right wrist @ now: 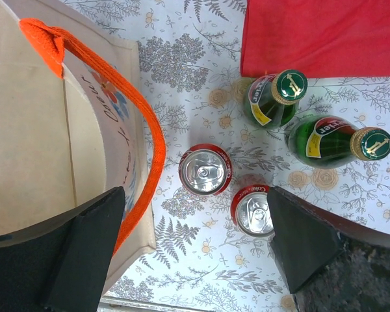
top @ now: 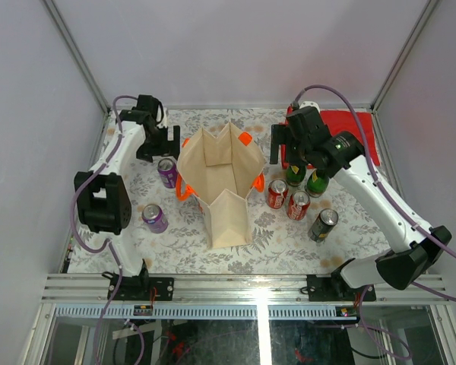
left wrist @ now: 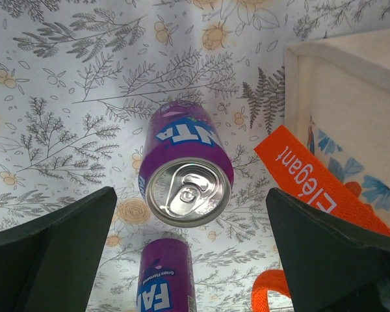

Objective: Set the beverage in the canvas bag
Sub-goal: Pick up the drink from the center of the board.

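Note:
The beige canvas bag (top: pixel 220 182) with orange handles (top: pixel 245 138) stands open in the middle of the table. My left gripper (top: pixel 158 144) is open and empty, hovering above an upright purple soda can (top: pixel 167 172) just left of the bag. In the left wrist view this can (left wrist: pixel 188 175) sits between the open fingers (left wrist: pixel 58 253), below them, with the bag's side (left wrist: pixel 351 110) to the right. My right gripper (top: pixel 292 152) is open and empty above two red cola cans (top: pixel 277 193) on the bag's right. These red cans (right wrist: pixel 205 170) also show in the right wrist view.
A second purple can (top: pixel 154 218) stands near the left front. Two green bottles (top: pixel 295 173) and a dark can (top: pixel 323 225) stand right of the bag. A flat red cloth (top: pixel 349 129) lies at the back right. The enclosure walls stand close on both sides.

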{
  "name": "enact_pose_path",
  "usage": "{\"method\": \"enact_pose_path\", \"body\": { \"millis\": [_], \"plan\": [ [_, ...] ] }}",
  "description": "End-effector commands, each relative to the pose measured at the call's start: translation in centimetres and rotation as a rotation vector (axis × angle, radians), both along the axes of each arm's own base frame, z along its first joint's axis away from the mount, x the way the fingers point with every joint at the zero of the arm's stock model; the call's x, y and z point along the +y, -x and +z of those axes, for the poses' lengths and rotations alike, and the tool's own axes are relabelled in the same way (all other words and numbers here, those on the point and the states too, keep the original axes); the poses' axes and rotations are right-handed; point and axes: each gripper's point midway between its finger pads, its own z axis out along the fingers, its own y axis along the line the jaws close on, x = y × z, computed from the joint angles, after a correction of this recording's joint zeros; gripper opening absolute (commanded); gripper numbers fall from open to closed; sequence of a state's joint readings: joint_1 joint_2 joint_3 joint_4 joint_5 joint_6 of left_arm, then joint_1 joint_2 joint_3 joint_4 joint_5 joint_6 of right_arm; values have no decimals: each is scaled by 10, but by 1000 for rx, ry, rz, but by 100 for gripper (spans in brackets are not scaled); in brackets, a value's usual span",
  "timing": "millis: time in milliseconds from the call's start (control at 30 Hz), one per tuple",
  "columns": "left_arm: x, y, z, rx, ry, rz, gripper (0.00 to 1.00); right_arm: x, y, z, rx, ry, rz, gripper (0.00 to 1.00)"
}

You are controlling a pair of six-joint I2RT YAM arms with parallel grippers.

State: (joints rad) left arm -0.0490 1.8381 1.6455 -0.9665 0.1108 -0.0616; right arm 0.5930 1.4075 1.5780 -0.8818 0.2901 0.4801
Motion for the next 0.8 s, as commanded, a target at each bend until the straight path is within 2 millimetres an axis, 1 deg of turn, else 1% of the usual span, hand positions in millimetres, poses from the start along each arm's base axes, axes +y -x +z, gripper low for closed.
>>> {"method": "enact_pose_path", "body": {
  "millis": [0, 167, 267, 500, 600, 767],
  "plan": [
    [2, 10, -17, 60, -53, -31, 98, -4, -3, 1, -6, 2, -26, 99],
    [6, 20, -30, 105, -92, -30, 99, -6, -2, 1, -5, 4, -33, 98],
    [7, 23, -37, 123, -97, -27, 99, -7, -2, 0, -3, 1, -37, 97],
    [6, 10, -38, 111, -104, -32, 98, -6, -4, -2, 0, -5, -37, 96],
    [6, 12, -42, 124, -111, -38, 95, -6, -3, -2, 3, -1, -35, 96],
    [7, 17, -48, 140, -120, -35, 84, -6, -5, -2, 1, 0, -36, 97]
  ]
}}
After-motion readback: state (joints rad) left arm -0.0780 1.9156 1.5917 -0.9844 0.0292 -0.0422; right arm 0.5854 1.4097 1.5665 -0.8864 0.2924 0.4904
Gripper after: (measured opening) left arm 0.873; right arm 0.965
